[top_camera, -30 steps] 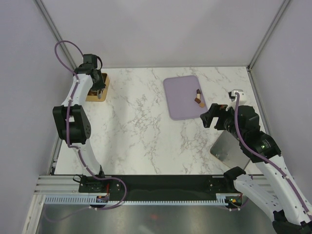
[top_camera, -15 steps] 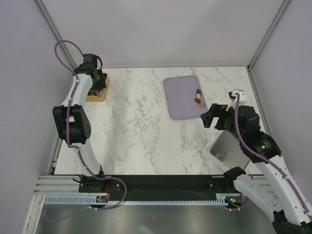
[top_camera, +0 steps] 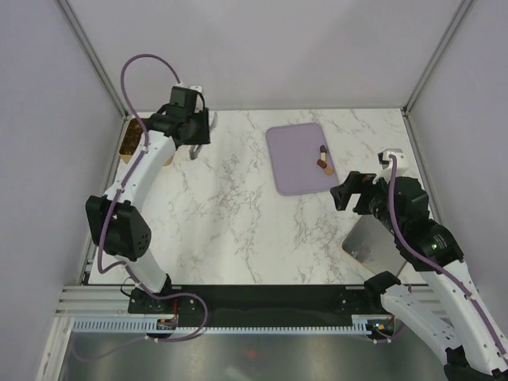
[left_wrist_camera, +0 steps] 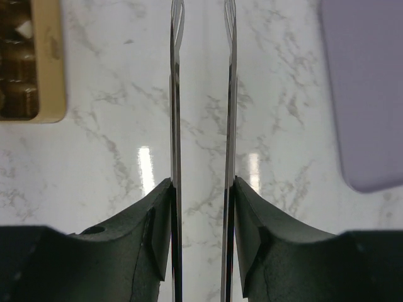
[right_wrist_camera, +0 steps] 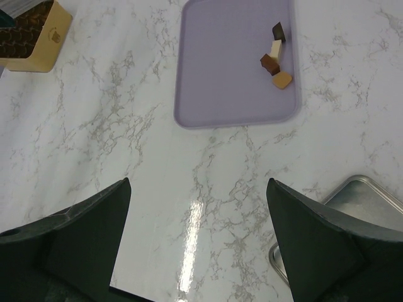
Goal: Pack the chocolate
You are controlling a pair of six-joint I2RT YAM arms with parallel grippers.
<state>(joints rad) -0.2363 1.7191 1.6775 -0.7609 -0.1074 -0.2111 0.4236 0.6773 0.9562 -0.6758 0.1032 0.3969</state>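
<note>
Several small chocolate pieces (right_wrist_camera: 275,56), dark brown, cream and tan, lie near the right edge of the lilac tray (right_wrist_camera: 227,75); they also show in the top view (top_camera: 322,159). The golden-brown box (left_wrist_camera: 28,69) stands at the table's far left (top_camera: 130,136), with pieces in its compartments. My left gripper (left_wrist_camera: 203,16) hangs over bare marble (top_camera: 194,151) between the box and the tray, its thin blades a little apart with nothing between them. My right gripper (right_wrist_camera: 198,185) is wide open and empty, just below and right of the tray (top_camera: 343,193).
A metal tray (right_wrist_camera: 356,207) lies at the table's right front edge (top_camera: 375,242), under my right arm. The table (top_camera: 230,214) is white marble with walls on the left, back and right.
My left arm has swung right, away from the box, and now hangs over the marble. My right arm has shifted slightly.
</note>
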